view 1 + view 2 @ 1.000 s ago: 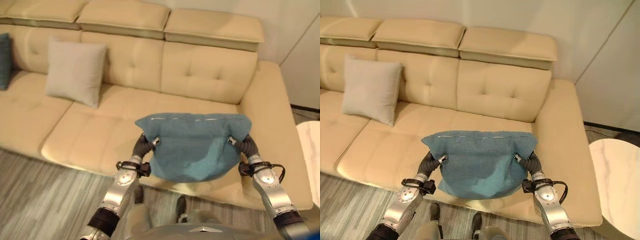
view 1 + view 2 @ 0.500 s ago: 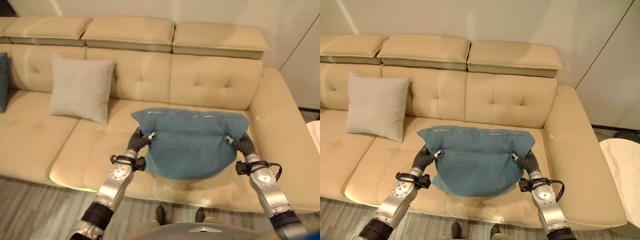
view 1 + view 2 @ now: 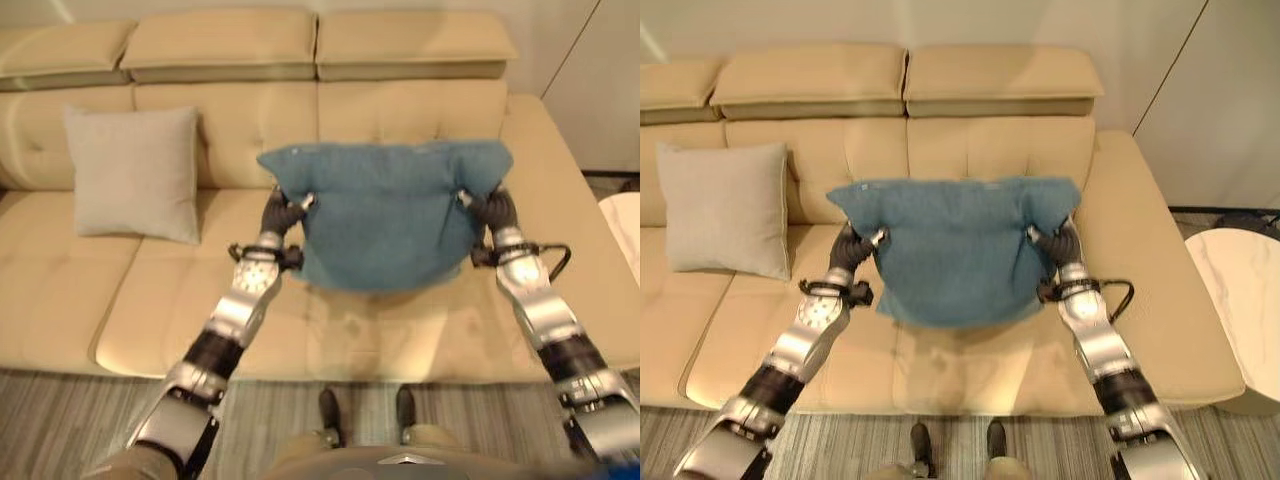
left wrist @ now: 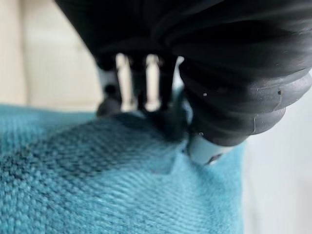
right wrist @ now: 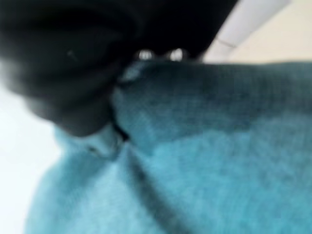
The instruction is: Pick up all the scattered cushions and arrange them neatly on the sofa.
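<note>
A teal cushion [image 3: 385,215] hangs in the air over the right seat of the cream sofa [image 3: 420,330], close to the backrest. My left hand [image 3: 281,212] pinches its left edge and my right hand [image 3: 493,209] pinches its right edge. In the left wrist view, thumb and fingers [image 4: 163,83] press into the teal cloth [image 4: 97,185]. The right wrist view has the same cloth [image 5: 204,161] bunched against the right hand [image 5: 73,73]. A beige cushion [image 3: 133,172] leans upright against the backrest on the left seat.
A round white table [image 3: 1240,290] stands on the right beside the sofa arm. Grey striped floor [image 3: 60,420] runs along the sofa's front. The wall [image 3: 1210,100] rises behind the sofa's right end.
Both hands have lifted the teal cushion and carried it forward, from over the seat's front toward the backrest. The camera has shifted as well.
</note>
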Controlling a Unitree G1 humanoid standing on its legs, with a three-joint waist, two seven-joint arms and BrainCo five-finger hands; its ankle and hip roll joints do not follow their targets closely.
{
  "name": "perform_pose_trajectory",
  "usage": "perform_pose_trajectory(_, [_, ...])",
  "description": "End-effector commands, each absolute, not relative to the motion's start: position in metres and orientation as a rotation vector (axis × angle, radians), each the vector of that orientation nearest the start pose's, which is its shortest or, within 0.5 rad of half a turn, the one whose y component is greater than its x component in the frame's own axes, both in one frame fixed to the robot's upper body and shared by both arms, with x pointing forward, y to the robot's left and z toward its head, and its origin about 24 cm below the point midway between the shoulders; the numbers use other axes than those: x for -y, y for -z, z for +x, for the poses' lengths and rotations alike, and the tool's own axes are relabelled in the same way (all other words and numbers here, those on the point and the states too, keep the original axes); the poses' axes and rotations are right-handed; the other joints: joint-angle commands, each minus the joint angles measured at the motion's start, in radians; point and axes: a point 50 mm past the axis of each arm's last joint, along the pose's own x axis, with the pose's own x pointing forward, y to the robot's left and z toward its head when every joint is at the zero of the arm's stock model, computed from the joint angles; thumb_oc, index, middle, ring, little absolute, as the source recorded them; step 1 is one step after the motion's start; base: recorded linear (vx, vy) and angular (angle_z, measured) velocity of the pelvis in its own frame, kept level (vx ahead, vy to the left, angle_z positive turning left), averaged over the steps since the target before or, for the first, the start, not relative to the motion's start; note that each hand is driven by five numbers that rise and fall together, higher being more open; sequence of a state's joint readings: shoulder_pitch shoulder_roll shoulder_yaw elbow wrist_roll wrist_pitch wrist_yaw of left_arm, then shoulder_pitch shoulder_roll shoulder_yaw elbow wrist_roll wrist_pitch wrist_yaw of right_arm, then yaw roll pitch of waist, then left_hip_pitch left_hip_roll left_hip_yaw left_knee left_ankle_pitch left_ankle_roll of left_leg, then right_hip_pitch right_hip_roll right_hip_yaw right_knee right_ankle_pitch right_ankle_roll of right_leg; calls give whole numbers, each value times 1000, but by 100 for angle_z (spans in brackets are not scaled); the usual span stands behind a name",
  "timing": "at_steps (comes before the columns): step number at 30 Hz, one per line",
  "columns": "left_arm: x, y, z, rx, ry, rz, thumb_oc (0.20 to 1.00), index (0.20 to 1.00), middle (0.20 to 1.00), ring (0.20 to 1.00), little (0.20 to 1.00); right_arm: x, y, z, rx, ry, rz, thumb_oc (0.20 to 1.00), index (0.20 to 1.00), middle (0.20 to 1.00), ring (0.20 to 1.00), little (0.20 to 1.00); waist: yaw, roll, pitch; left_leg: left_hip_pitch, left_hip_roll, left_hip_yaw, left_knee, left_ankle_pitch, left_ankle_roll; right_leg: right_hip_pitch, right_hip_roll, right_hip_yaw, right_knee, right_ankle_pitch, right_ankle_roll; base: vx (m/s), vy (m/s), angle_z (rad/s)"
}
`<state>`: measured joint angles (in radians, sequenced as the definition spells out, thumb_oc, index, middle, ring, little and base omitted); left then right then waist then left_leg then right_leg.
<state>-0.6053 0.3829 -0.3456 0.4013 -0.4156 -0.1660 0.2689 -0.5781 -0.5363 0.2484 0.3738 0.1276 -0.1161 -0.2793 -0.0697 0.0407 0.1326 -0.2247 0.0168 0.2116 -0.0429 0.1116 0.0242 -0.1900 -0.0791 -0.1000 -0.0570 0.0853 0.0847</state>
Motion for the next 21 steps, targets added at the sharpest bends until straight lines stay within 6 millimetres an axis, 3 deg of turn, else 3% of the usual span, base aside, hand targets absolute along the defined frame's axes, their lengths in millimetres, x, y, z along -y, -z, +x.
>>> perform_pose_trajectory(1, [-129, -211, 359, 593, 107, 56, 200, 200, 200, 200, 200, 164, -223, 356, 625, 45, -390, 200, 200, 200, 200, 200, 15, -85, 14, 9, 70, 9, 74, -115, -97, -11, -97, -22, 26, 15, 103, -92, -24, -2])
perform_pose_trajectory(6, [-133, -268, 378, 694, 43, 121, 200, 200, 200, 200, 200, 149, -276, 375, 710, 62, -429, 200, 200, 200, 200, 200, 13, -95, 19, -88, 71, 1, 57, -75, -106, -112, -85, -17, 9, 56, 106, -54, -32, -3])
perform_pose_trajectory(9, [-141, -288, 383, 717, -3, 153, 200, 200, 200, 200, 200, 139, -294, 380, 732, 60, -432, 200, 200, 200, 200, 200, 16, -94, 12, -127, 71, -4, 33, -49, -110, -156, -82, -14, -5, 70, 105, -11, -21, -6])
perform_pose_trajectory(10, [-142, -302, 386, 736, -19, 177, 200, 200, 200, 200, 200, 130, -308, 382, 759, 47, -440, 200, 200, 200, 200, 200, 15, -91, 10, -142, 72, -12, 3, -26, -113, -181, -81, -14, -13, 77, 107, 12, -24, -8])
perform_pose_trajectory(13, [-138, -324, 388, 770, -25, 195, 200, 200, 200, 200, 200, 121, -325, 382, 792, 39, -453, 200, 200, 200, 200, 200, 13, -80, 1, -172, 70, -25, -34, 0, -122, -226, -79, -19, -18, 86, 109, 11, -16, 0])
perform_pose_trajectory(16, [-134, -337, 385, 803, -18, 189, 200, 200, 200, 200, 200, 118, -336, 381, 817, 40, -483, 200, 200, 200, 200, 200, 14, -72, -6, -209, 69, -40, -44, 11, -130, -262, -79, -25, -22, 92, 111, 21, -19, 4])
perform_pose_trajectory(21, [-131, -334, 387, 791, -1, 195, 200, 200, 200, 200, 200, 118, -339, 382, 819, 41, -500, 200, 200, 200, 200, 200, 18, -69, -10, -257, 63, -50, -44, 20, -136, -314, -77, -25, -24, 97, 111, 18, -7, -6])
